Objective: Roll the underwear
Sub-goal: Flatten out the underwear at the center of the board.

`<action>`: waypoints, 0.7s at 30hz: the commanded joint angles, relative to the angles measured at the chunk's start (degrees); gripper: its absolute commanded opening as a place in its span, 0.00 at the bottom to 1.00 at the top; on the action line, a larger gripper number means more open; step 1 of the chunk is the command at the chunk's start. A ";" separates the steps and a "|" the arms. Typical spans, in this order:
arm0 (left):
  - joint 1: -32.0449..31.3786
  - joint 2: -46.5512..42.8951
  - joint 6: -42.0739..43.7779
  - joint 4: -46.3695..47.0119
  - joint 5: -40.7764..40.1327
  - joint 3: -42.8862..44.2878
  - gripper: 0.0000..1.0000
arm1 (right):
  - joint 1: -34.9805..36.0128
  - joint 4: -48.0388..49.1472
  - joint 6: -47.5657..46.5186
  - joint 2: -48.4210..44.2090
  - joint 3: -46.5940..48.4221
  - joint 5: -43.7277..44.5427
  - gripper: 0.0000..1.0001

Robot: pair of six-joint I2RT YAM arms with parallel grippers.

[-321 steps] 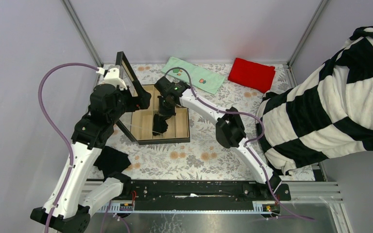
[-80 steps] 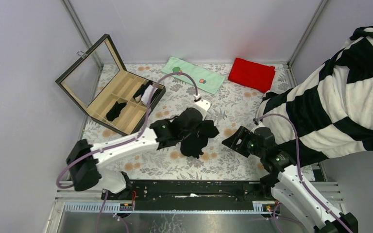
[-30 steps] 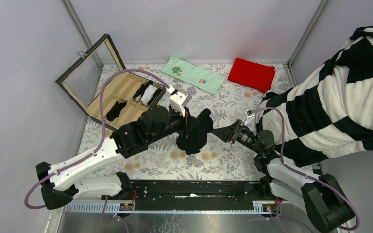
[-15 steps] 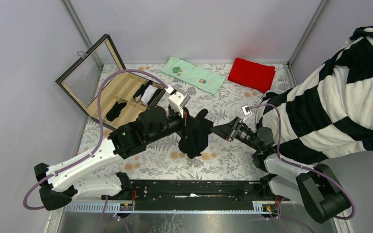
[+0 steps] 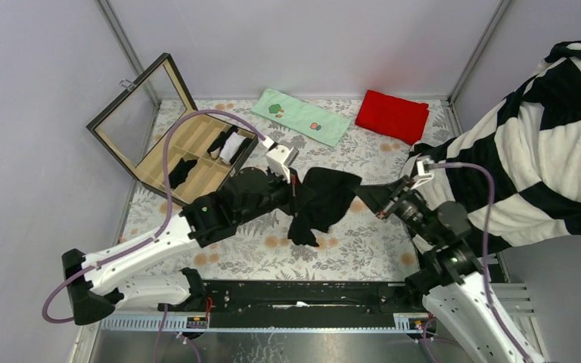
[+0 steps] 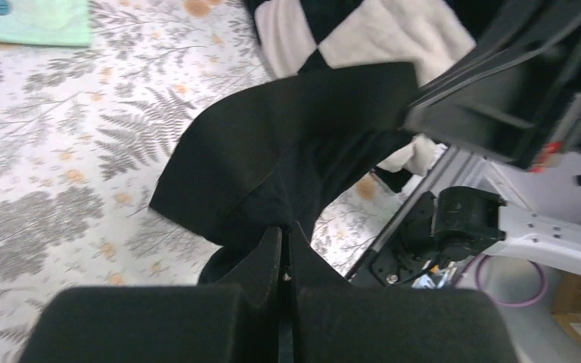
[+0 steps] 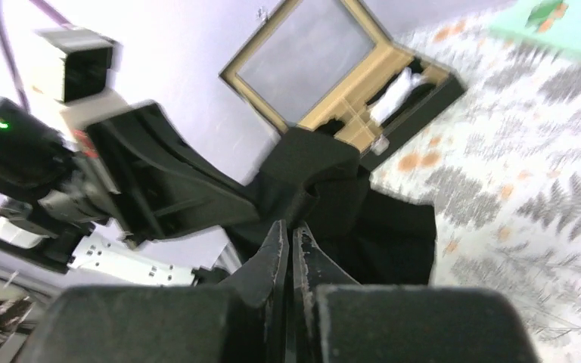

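One black underwear (image 5: 327,198) hangs stretched above the flowered table between both grippers. My left gripper (image 5: 296,192) is shut on its left part, with a loose end drooping below. My right gripper (image 5: 362,192) is shut on its right edge. In the left wrist view the closed fingertips (image 6: 287,229) pinch the underwear (image 6: 272,159), and the right arm's gripper (image 6: 492,91) shows beyond it. The right wrist view has its fingertips (image 7: 290,224) closed on the underwear (image 7: 333,189), with the left gripper (image 7: 174,189) opposite. Small dark rolls (image 5: 181,174) lie in the box.
An open wooden box (image 5: 197,155) with compartments stands at the back left, lid raised. A green cloth (image 5: 302,117) and a red cloth (image 5: 392,115) lie at the back. A black-and-white striped blanket (image 5: 514,166) fills the right side.
My right gripper has shut on the underwear's right edge and drawn back to the right, spreading the cloth out. The left gripper has shut on it too and moved to the right.
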 commanded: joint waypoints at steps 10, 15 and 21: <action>6.12 17.28 -9.96 21.18 13.15 1.76 0.57 | -0.19 -52.57 -20.92 3.28 39.92 1.09 0.00; 16.56 8.48 -12.81 14.12 8.02 -4.18 0.78 | -0.17 -46.98 -13.95 11.62 38.49 -8.47 0.00; 27.94 -7.60 -7.08 -1.21 3.69 -9.36 0.85 | 10.78 -32.82 -9.20 24.09 28.61 -4.40 0.00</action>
